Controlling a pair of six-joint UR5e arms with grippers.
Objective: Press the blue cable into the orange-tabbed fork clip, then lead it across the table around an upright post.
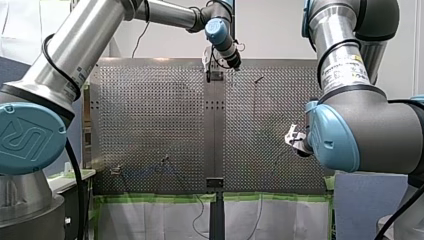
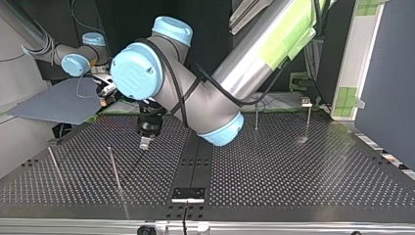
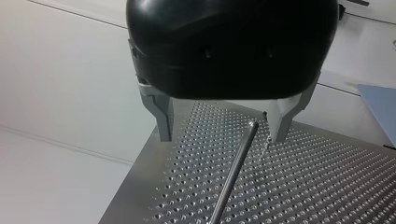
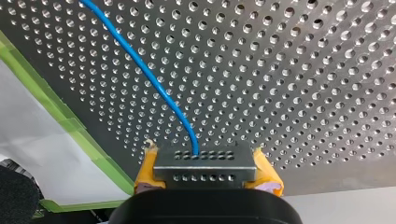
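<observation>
Grips metal block with blue cable [image 4: 154,79] in right gripper [image 4: 205,157], jaws closed on it between yellow pads [image 4: 145,164], at front view's right centre, cable running ahead over perforated table [image 4: 303,70]. Hangs left gripper [image 3: 220,135] at front view's upper centre, jaws wide, post [image 3: 233,172] tip showing between them.

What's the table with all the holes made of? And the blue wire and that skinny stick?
Perforated table: looks like metal, silvery, glinting around the holes. Blue cable: probably plastic-coated, smooth and bending softly. Upright post: seems polished steel, thin and shiny.
</observation>
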